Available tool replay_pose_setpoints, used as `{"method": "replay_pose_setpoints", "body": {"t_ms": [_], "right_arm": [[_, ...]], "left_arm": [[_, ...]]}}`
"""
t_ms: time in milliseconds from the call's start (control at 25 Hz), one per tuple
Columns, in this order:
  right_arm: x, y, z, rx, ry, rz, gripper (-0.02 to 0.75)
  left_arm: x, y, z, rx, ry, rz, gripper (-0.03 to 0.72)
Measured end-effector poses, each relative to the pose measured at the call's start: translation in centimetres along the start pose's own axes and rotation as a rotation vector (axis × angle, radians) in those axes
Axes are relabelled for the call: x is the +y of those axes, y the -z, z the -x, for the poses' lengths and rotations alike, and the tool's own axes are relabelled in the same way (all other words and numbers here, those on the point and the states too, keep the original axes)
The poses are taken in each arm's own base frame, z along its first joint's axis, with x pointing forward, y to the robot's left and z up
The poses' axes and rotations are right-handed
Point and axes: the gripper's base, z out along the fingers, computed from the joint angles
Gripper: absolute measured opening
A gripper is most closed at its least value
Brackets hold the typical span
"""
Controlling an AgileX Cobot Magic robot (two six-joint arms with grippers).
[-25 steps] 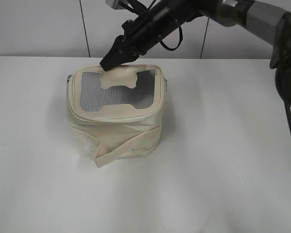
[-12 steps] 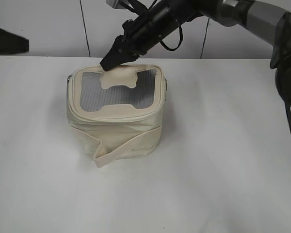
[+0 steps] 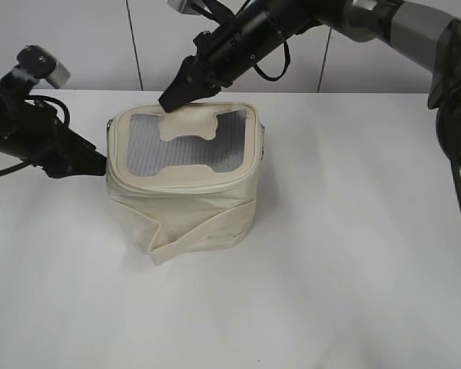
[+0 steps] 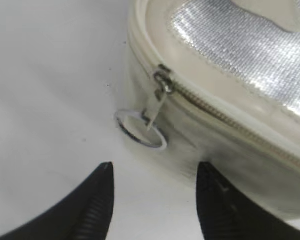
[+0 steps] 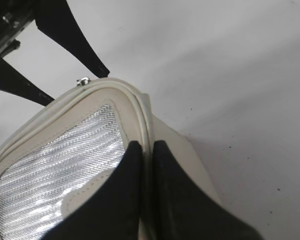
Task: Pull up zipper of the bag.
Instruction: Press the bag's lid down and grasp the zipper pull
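Note:
The cream bag (image 3: pixel 186 192) stands on the white table, grey mesh top (image 3: pixel 177 150) up and wide strap (image 3: pixel 207 231) across its front. My right gripper (image 3: pixel 170 98) is shut on the bag's back rim; in the right wrist view (image 5: pixel 146 147) its fingers pinch the rim's edge. My left gripper (image 3: pixel 100 163) is open at the bag's left side. In the left wrist view (image 4: pixel 155 172) it sits just short of the silver ring pull (image 4: pixel 140 131), which hangs from the slider (image 4: pixel 162 82) on the zipper track (image 4: pixel 225 120). It touches nothing.
The white table (image 3: pixel 353 254) stretches around the bag, with a pale wall behind it. The left gripper's black fingers (image 5: pixel 75 40) show at the top left of the right wrist view, just past the bag's far corner.
My left arm has come in from the left and reached the bag's left side. The right gripper and the bag have not moved.

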Motion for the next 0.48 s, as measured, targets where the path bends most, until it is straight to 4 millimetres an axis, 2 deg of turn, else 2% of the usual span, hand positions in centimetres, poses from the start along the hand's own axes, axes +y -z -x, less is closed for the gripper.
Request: {"method": "replay_pose_setpoints", "body": {"t_ms": [160, 480], "right_arm": [[-0.02, 0.01, -0.01, 0.003, -0.003, -0.003, 0.039], [-0.12, 0.09, -0.05, 0.003, -0.013, -0.007, 0.039]], "left_arm": [[-0.10, -0.66, 0.57, 0.007, -0.033, 0.080, 0.414], [0.45, -0.81, 1.02, -0.034, 0.021, 0.180, 0.414]]}}
